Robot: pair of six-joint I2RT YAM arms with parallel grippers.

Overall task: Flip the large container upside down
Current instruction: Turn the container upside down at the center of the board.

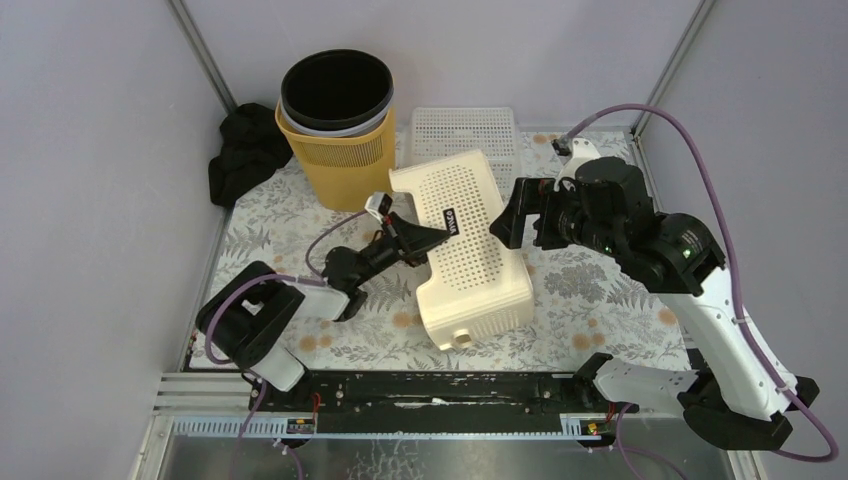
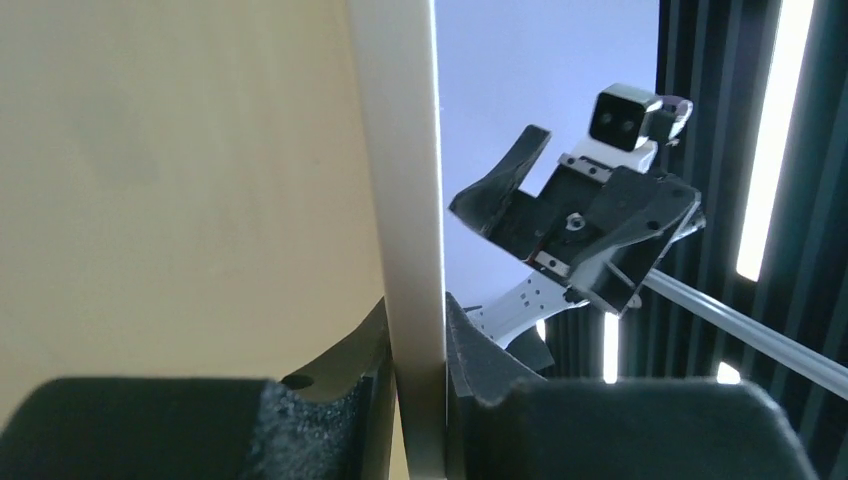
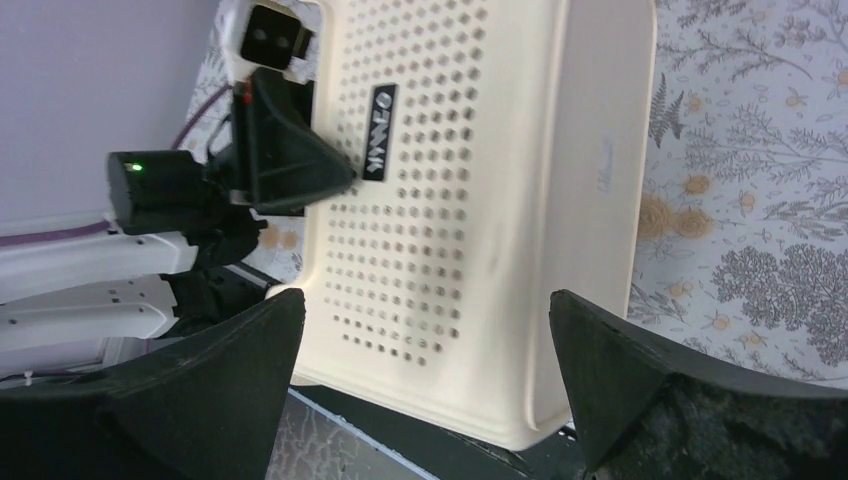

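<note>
left gripper is clamped on a thin cream edge of the container, one pad on each side. right gripper hangs with jaws wide apart and empty, on the side of the container away from the bin.

the container is held up close in front and to the right of the bin, tipped up, a broad holed face uppermost, so the flip looks partly done. to do it well, the pinch should be firm, since so thin an edge could slide out of the pads. the roll should turn about the edge held in the left gripper, away from the bin, with the right gripper steadying the far wall so nothing drops or skids.

it is cream plastic with rows of small holes, a dark label mid-face and a smooth rounded rim. it is probably light.
</note>
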